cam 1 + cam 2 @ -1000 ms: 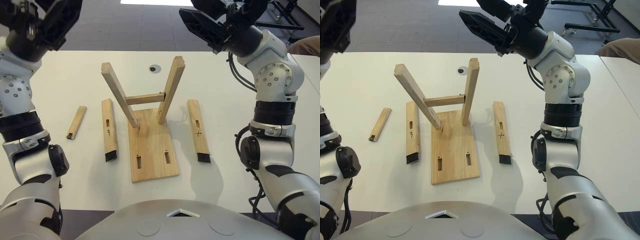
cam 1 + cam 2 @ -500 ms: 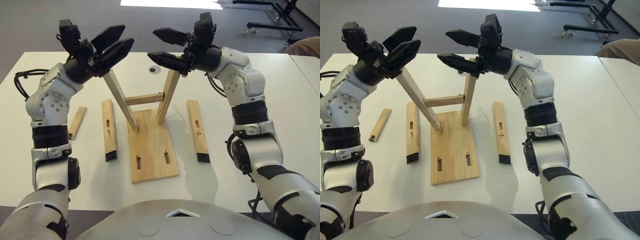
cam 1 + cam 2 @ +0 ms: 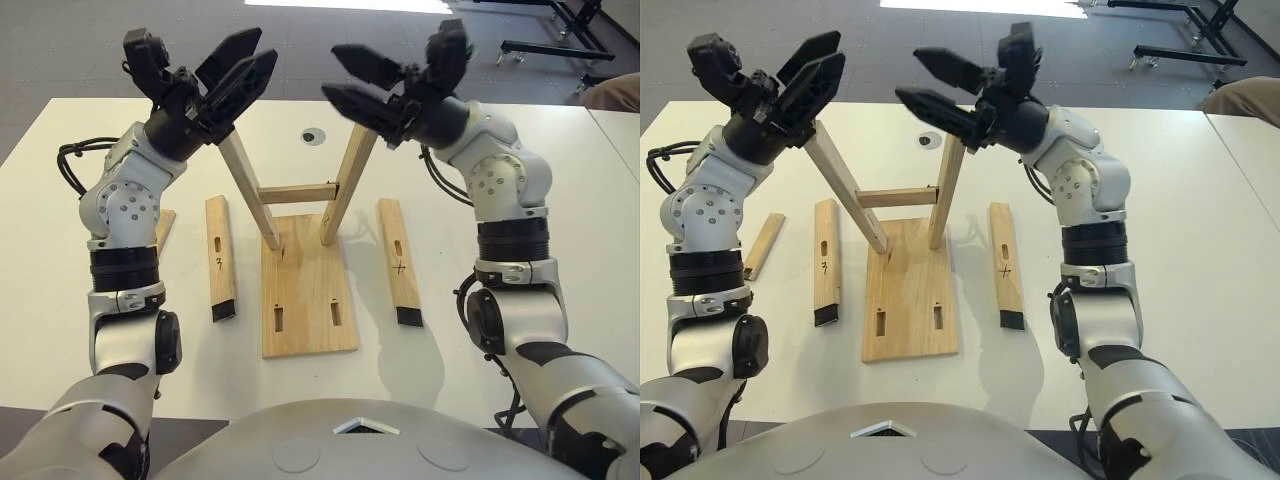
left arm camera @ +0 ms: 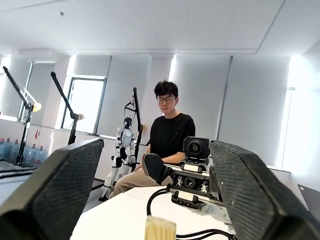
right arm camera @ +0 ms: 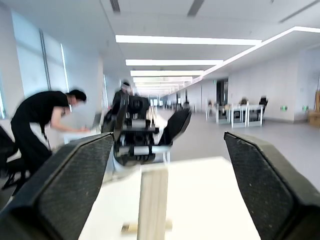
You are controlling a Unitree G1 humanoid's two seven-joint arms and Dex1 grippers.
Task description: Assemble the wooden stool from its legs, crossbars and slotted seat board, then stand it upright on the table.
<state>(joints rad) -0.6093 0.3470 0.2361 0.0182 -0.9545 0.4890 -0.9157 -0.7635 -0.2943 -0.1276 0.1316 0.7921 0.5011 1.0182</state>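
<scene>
- Holding their fingers wide open, the left gripper and right gripper hang above the two standing legs at the seat board's far end.
- I think each should close softly on its leg top and push straight down, so the crossbar does not slip out.
- Two loose legs lie beside the seat board, one each side, on the white table.
- Grey floor shows far beyond the seat board.
</scene>
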